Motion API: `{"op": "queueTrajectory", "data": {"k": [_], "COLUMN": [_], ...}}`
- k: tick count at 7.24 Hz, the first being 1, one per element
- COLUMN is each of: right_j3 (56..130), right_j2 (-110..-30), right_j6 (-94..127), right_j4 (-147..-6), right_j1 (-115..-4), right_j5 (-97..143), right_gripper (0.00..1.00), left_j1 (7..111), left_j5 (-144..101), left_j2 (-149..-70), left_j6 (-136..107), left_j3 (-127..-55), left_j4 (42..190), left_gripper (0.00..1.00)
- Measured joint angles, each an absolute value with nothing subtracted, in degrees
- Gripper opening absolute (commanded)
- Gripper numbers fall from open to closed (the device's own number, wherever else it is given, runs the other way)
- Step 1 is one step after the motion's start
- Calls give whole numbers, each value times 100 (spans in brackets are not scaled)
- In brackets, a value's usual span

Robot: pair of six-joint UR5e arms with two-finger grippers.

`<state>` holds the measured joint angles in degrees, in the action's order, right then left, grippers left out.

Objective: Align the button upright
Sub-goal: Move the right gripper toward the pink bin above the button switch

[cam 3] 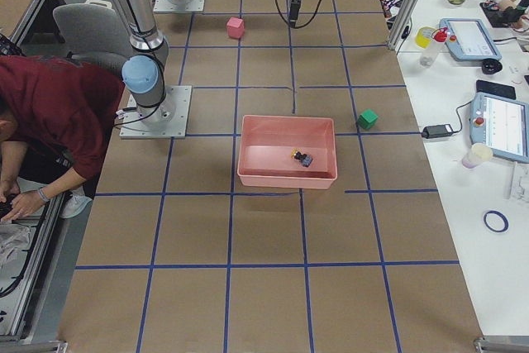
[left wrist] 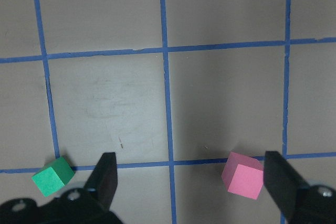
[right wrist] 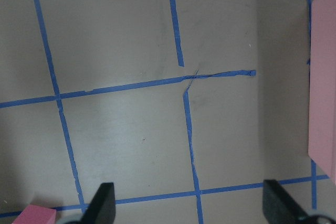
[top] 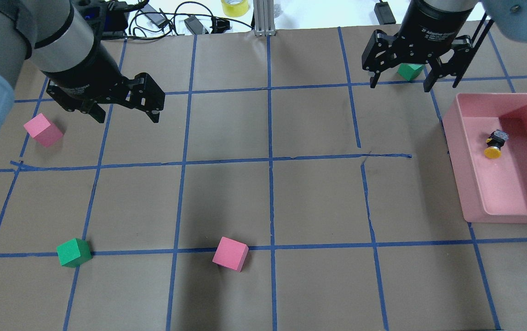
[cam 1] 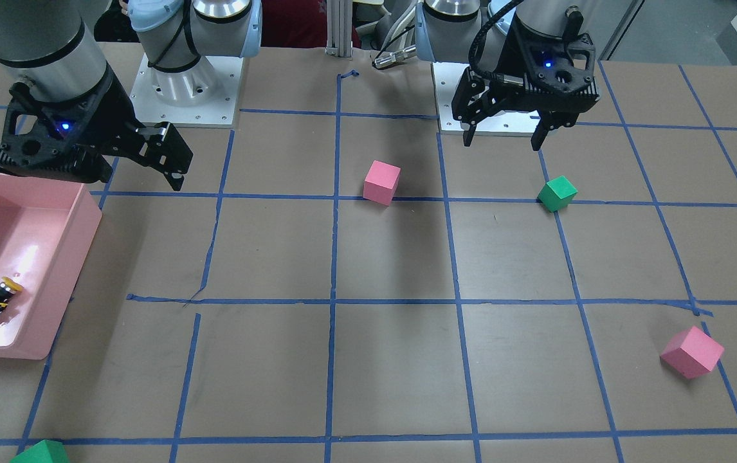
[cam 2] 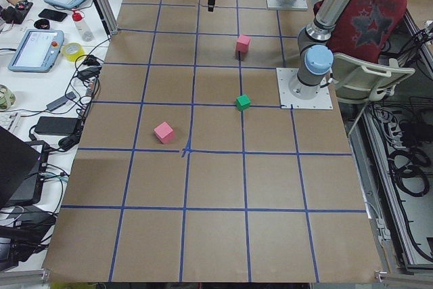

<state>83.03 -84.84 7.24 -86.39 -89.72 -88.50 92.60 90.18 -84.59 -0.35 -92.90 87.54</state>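
Button (top: 494,145) lies tipped on its side on the floor of the pink bin (top: 456,151) at the right end of the bench (top: 309,193), toward the bin's far half, with its yellow cap pointing back at me and its grey base pointing away. Righting it is not yet begun. My right fingers (top: 375,76) are spread wide and grasp nothing. They hang above the bench just left of the bin's far corner, so I judge this arm the one to do the job, being the nearer, and held high so that it can cross the bin wall. My left fingers (top: 151,108) are also released and empty, well apart from the bin on the left side beside a pink cube (top: 42,130); there they stay clear of the work. The overhead and front views show the button's lean plainly, cap, black body and base in a row. My right wrist camera catches only a strip of the bin's wall at its right margin and no button at all. The left wrist camera sees only bench, tape lines, a green cube and a pink one. From the right-end view the button is a small dark speck in the bin, too small to read its tilt.
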Motion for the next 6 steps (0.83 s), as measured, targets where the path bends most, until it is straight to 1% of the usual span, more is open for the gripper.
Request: {"op": "queueTrajectory", "data": {"k": [6], "right_j3": [8371], "right_j2": [-8462], "right_j6": [689], "right_j4": [-8652], "right_j1": [-8938], "right_j5": [-8875], "right_gripper": [100], "left_j1": [9264], "left_j5": [9018], "left_j2": [-8455], "left_j6": [-42], "left_j3": [-9290], "left_j4": [8756], "left_gripper": [100]}}
